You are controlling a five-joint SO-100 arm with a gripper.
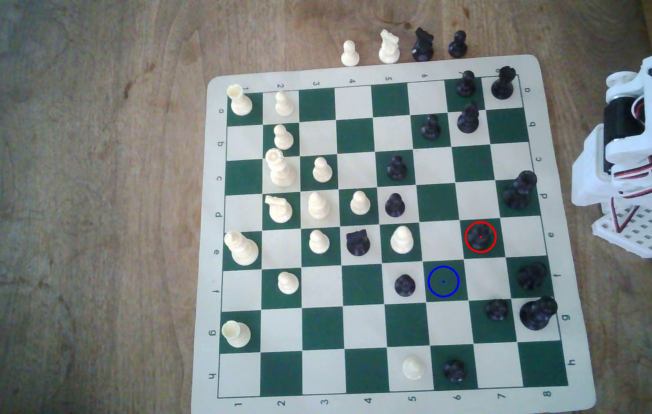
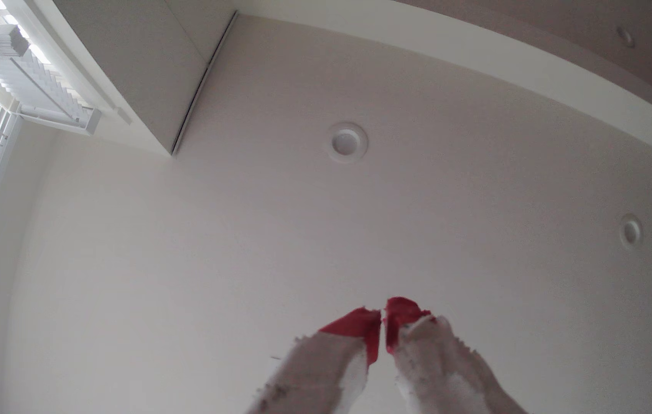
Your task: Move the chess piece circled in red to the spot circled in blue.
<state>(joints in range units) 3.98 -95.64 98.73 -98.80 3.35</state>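
The chess piece (image 1: 480,235), a small black pawn-sized chessman, stands inside a red ring on a dark green square near the exterior view's right side of the board. The spot (image 1: 443,281), a green square with a blue ring and dot, lies one square diagonally nearer and to the left, and is bare. The white arm (image 1: 635,159) is folded off the board's right edge. In the wrist view my gripper (image 2: 383,312) points up at the ceiling, its red-tipped white fingers (image 2: 360,326) closed together with nothing between them.
The green-and-cream chessboard (image 1: 392,382) lies on a wooden table (image 1: 77,199). A black pawn (image 1: 404,285) stands just left of the spot. More black pieces crowd the right columns, cream ones the left. Several captured pieces (image 1: 388,47) stand beyond the far edge.
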